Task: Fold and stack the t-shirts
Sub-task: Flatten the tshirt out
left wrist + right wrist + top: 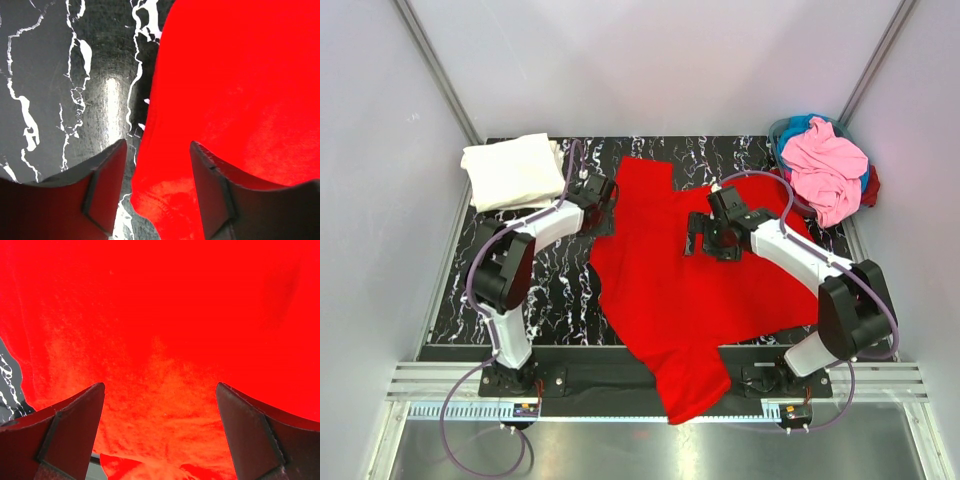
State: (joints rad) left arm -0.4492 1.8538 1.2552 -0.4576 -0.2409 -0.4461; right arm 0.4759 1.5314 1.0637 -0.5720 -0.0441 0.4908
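A bright red t-shirt (690, 280) lies spread on the black marbled table (560, 290), its lower end hanging over the near edge. My left gripper (598, 195) is low at the shirt's left edge. In the left wrist view its jaws (157, 145) stand apart, with the red t-shirt's edge (170, 200) between them. My right gripper (700, 238) hovers over the middle of the shirt, and in the right wrist view it (160, 386) is wide open over the red cloth (165, 315). A folded cream-white t-shirt (513, 170) rests at the back left.
At the back right corner a heap holds a crumpled pink t-shirt (825, 165), a blue one (798, 125) and a dark red one (871, 185). White walls and metal frame posts close in the table on three sides.
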